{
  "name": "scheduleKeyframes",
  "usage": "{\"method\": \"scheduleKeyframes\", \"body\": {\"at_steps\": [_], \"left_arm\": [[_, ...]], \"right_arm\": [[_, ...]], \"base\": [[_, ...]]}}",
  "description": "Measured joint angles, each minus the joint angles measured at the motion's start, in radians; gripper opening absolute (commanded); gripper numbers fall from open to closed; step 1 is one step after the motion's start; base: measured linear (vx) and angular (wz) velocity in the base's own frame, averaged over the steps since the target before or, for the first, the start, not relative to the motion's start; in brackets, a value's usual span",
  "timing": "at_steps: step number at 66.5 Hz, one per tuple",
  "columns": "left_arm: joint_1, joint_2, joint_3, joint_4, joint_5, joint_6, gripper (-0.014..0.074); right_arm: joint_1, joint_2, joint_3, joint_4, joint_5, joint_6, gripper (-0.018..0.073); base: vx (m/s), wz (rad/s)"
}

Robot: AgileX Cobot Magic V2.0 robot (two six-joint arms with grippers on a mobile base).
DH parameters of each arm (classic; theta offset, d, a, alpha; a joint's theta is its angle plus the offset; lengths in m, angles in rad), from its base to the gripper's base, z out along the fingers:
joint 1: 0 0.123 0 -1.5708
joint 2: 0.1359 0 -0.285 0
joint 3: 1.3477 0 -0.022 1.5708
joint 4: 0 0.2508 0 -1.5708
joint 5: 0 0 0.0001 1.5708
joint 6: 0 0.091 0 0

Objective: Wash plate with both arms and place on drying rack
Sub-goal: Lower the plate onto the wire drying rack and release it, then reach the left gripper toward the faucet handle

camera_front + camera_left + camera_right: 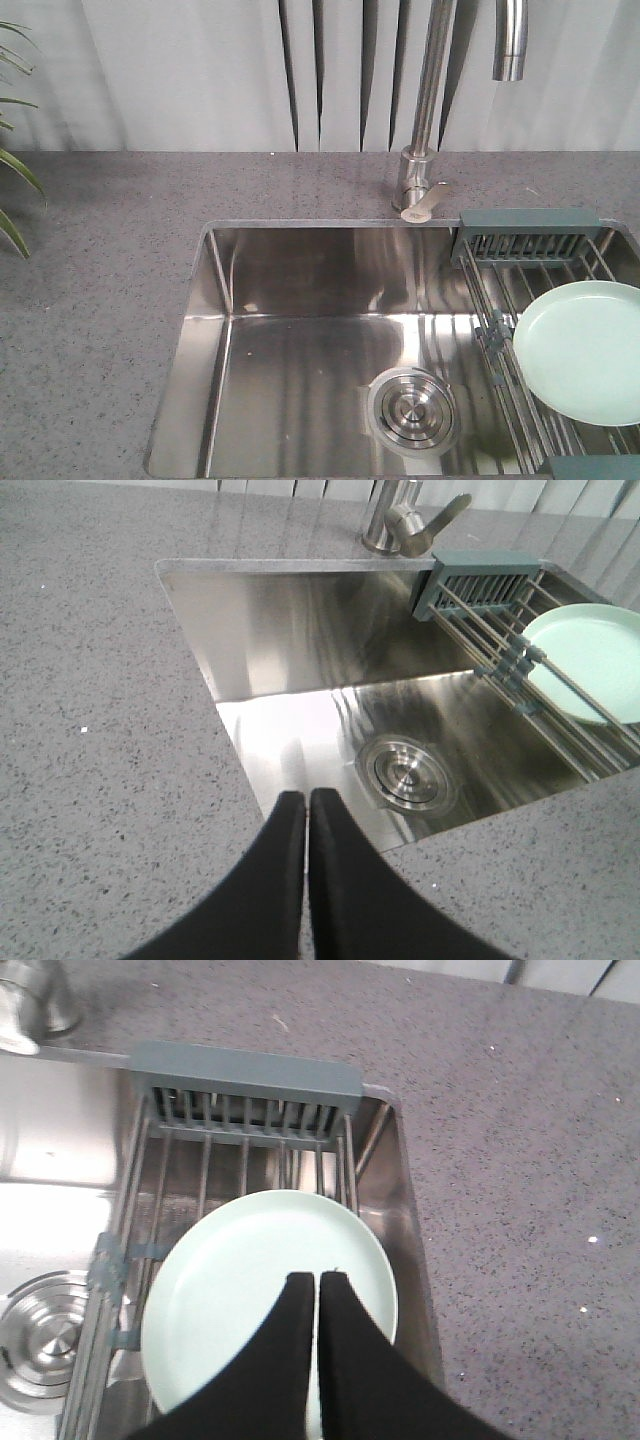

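Observation:
The pale mint-green plate (584, 350) lies flat on the drying rack (500, 330) over the right side of the sink. It also shows in the left wrist view, plate (590, 660) on rack (510, 660), and in the right wrist view, plate (240, 1270) on rack (240, 1090). My right gripper (316, 1278) hovers above the plate, shut, with nothing between its fingers. My left gripper (306, 796) is shut and empty above the sink's front left edge, well apart from the plate. Neither arm appears in the front view.
The steel sink basin (300, 360) has a round drain (413, 410) near its front. A steel faucet (425, 110) stands behind it, with the spout (510, 40) overhead. Grey speckled countertop (90, 300) surrounds the sink. Plant leaves (15, 170) reach in at the far left.

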Motion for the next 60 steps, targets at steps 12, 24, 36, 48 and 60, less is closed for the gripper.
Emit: {"method": "scheduleKeyframes", "body": {"at_steps": [12,24,36,48,60], "left_arm": [[0.0,0.024,0.0,-0.087,-0.056,0.0,-0.0006],[0.0,0.178,-0.047,-0.141,-0.167,0.034,-0.0006],[0.0,0.521,-0.267,-0.162,-0.237,0.119,-0.0006],[-0.001,0.93,-0.563,-0.292,-0.195,0.165,-0.0006],[-0.057,1.286,-0.808,-0.613,-0.05,0.42,-0.0006]], "right_arm": [[0.001,-0.337,0.171,0.183,0.062,-0.113,-0.0009],[0.001,-0.513,0.251,0.287,0.096,-0.149,-0.0009],[0.001,-0.584,0.257,0.297,0.156,-0.153,-0.0009],[0.001,-0.602,0.276,0.294,0.191,-0.161,-0.0009],[0.001,-0.605,0.328,0.291,0.198,-0.164,-0.0009]], "base": [[0.0,0.0],[0.0,0.0],[0.0,0.0],[0.0,0.0],[0.0,0.0]]}}
